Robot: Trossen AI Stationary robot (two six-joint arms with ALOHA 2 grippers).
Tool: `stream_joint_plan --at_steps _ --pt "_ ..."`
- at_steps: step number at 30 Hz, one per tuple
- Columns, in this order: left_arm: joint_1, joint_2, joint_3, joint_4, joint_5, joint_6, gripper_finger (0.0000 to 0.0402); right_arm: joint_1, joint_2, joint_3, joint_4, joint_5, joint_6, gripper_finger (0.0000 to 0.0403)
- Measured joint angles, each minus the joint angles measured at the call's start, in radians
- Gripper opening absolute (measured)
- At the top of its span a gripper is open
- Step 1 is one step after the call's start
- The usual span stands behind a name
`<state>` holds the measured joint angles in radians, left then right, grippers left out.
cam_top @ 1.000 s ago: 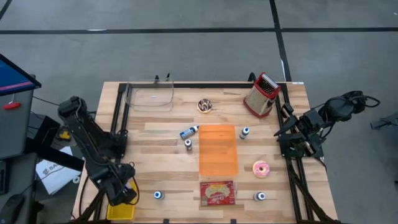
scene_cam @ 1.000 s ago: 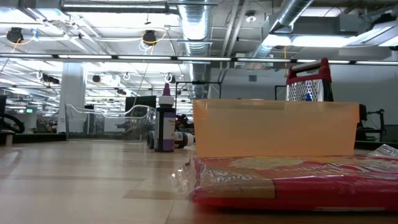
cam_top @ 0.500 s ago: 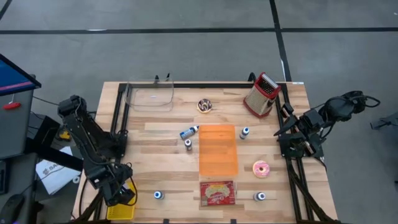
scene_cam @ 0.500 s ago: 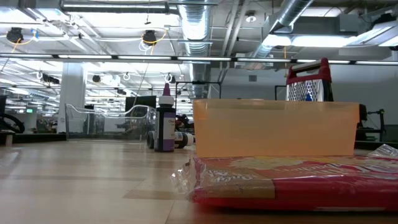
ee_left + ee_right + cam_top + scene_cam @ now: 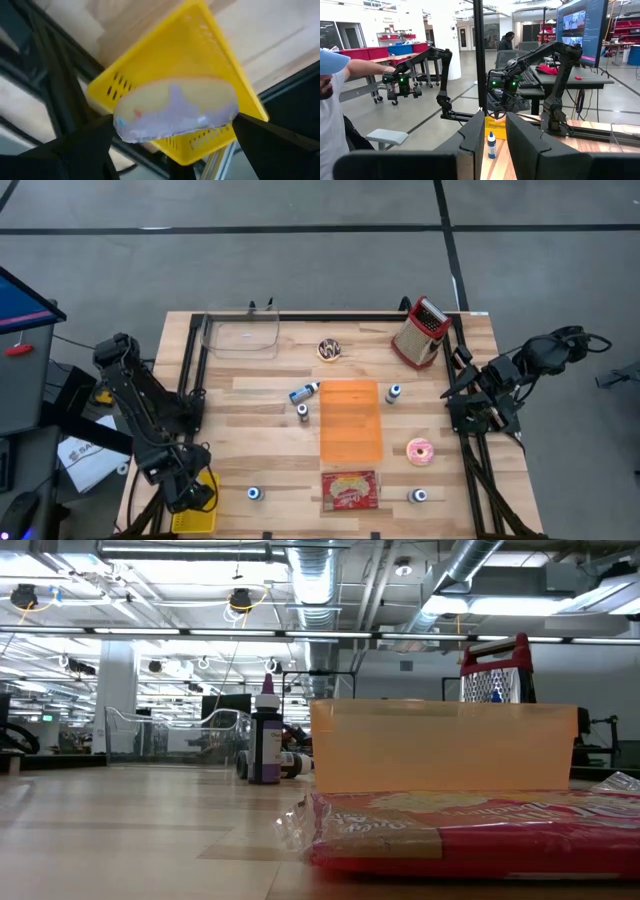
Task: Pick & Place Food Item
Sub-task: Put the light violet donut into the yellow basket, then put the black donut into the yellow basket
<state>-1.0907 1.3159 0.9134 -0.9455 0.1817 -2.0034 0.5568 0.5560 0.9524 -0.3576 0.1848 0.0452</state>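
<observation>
High view: a pale wooden plank table (image 5: 260, 420) stands on a grey concrete floor crossed by dark lines. The low view looks level across the planks into a large hall with exposed ducts and strip lights. At the near left corner, the left claw (image 5: 190, 492) hangs over a yellow slotted plastic basket (image 5: 197, 505). The left wrist view shows a round, pale yellow food item (image 5: 175, 111) with a bluish sheen between the two dark fingers (image 5: 82, 145), just above that basket (image 5: 150, 65); the claw is wide open. The right claw (image 5: 470, 408) waits at the right edge, its fingers (image 5: 475, 135) spread apart with nothing between them.

A translucent orange rectangular bin (image 5: 350, 420) sits in the middle of the table, with a red crinkled snack packet (image 5: 350, 490) between it and the near edge. A pink-frosted ring donut (image 5: 420, 451) lies near the right edge, and a chocolate one (image 5: 330, 350) lies toward the far edge. A clear plastic tub (image 5: 241, 333) stands at the far left corner, a metal grater with a red handle (image 5: 421, 330) at the far right. Small bottles (image 5: 303, 413) are scattered around the bin. The left half of the table is mostly bare planks.

Beyond the table, the right wrist view shows a person's arm (image 5: 365, 67) and other robot arms (image 5: 420, 65).
</observation>
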Motion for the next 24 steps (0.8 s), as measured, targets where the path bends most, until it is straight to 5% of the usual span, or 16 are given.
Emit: stream_joint_plan --at_steps 5,12,24 --pt "-0.008 0.004 0.000 0.003 -0.050 -0.016 0.0400 0.000 0.000 0.000 0.001 0.000 0.003 0.0073" --pt "0.016 0.025 -0.001 0.026 0.059 0.029 0.0400 0.000 0.000 0.000 0.007 0.000 0.006 0.0073" --pt "0.034 0.033 -0.001 -0.002 0.035 0.058 0.0400 0.000 0.000 0.000 0.009 0.000 0.004 0.0073"
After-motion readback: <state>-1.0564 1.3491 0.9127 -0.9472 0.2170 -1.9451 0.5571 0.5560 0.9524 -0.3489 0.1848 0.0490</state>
